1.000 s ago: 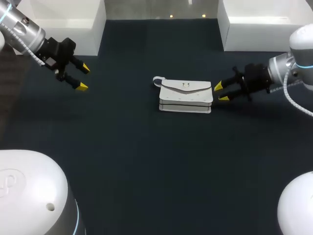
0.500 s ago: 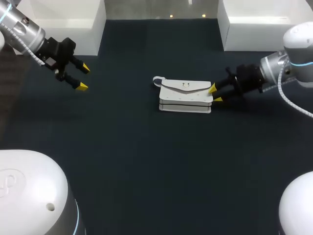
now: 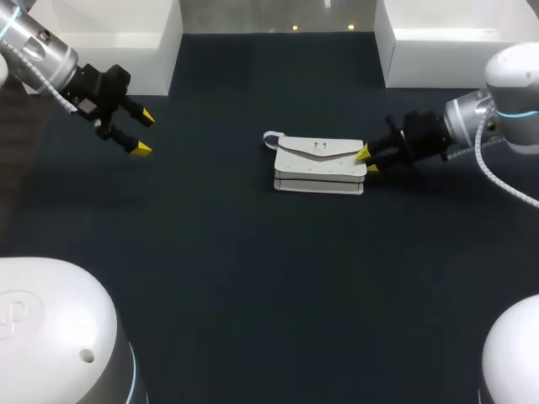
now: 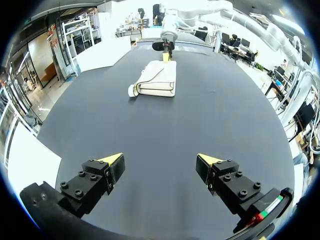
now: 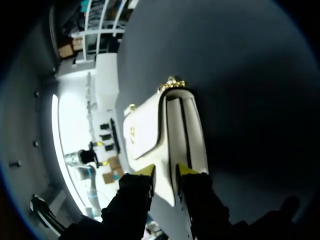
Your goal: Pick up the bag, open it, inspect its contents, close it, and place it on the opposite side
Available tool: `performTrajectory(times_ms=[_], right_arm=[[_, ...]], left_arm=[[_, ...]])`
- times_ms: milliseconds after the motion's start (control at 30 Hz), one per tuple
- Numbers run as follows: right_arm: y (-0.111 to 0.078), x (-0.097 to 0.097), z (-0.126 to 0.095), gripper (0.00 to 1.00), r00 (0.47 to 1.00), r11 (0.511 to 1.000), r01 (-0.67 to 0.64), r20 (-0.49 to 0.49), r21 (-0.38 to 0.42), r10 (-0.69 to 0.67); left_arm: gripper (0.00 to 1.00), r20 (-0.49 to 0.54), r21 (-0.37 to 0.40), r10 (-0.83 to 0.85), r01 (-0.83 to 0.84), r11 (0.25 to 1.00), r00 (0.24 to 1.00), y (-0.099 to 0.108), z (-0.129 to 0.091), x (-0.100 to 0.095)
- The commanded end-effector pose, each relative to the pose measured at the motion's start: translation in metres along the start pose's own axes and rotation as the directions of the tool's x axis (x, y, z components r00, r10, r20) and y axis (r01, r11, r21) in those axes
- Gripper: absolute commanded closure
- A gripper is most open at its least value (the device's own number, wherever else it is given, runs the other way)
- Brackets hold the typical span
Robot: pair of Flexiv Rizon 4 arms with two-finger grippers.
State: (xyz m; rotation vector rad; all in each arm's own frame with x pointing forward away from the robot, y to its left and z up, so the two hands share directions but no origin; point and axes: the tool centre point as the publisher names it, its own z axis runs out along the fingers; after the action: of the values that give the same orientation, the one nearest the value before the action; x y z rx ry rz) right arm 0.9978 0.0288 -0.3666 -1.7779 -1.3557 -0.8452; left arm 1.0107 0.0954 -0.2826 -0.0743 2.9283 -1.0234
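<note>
Right wrist view is showing the right end effector [image 5: 166,170] set narrow, with its two tips appearing to bear from both sides on the near end edge of the bag [image 5: 150,135]. The bag is lying flat near the middle of the counter [image 3: 253,278], flap facing up. A small loop [image 3: 271,139] is sitting at the end away from this end effector. The left end effector [image 4: 161,159] is hanging wide and empty, well apart from the bag and facing it across the counter.

Handling, as a judgement:
- The bag is looking light and fairly stiff in its panels, but soft at the flap fold.
- Its smooth skin is probably making a shallow pinch prone to slipping.
- A hold at one end only is risking droop or swing on lifting, so a deeper bite across the full end edge is advisable.
- The flap's free edge is offering the second arm the best purchase for opening.
</note>
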Motion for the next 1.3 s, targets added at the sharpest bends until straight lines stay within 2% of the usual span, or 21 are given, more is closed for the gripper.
performTrajectory(times_ms=[33, 67, 267, 567, 1300], right_arm=[[0.003, -0.001, 0.003, 0.88, 1.000, 1.000, -0.001, -0.003, 0.007, 0.001], [0.003, -0.001, 0.003, 1.00, 1.000, 1.000, -0.004, -0.005, 0.003, 0.004], [0.002, 0.000, 0.008, 1.00, 1.000, 1.000, -0.006, -0.022, -0.015, 0.005], [0.003, 0.020, 0.026, 1.00, 0.999, 0.999, 0.019, -0.047, -0.039, -0.021], [0.001, 0.056, 0.086, 1.00, 0.997, 0.997, 0.073, -0.031, 0.017, -0.072]], left_arm=[[0.00, 0.002, 0.003, 0.001, -0.001, 1.000, 1.000, 0.001, 0.001, 0.000], [0.00, 0.002, 0.003, 0.001, -0.001, 1.000, 1.000, 0.001, 0.001, 0.000], [0.00, 0.002, 0.003, 0.001, -0.001, 1.000, 1.000, 0.001, 0.001, 0.000], [0.00, 0.002, 0.003, 0.001, -0.001, 1.000, 1.000, 0.001, 0.001, 0.000], [0.00, 0.002, 0.003, 0.001, -0.001, 1.000, 1.000, 0.001, 0.001, 0.000]])
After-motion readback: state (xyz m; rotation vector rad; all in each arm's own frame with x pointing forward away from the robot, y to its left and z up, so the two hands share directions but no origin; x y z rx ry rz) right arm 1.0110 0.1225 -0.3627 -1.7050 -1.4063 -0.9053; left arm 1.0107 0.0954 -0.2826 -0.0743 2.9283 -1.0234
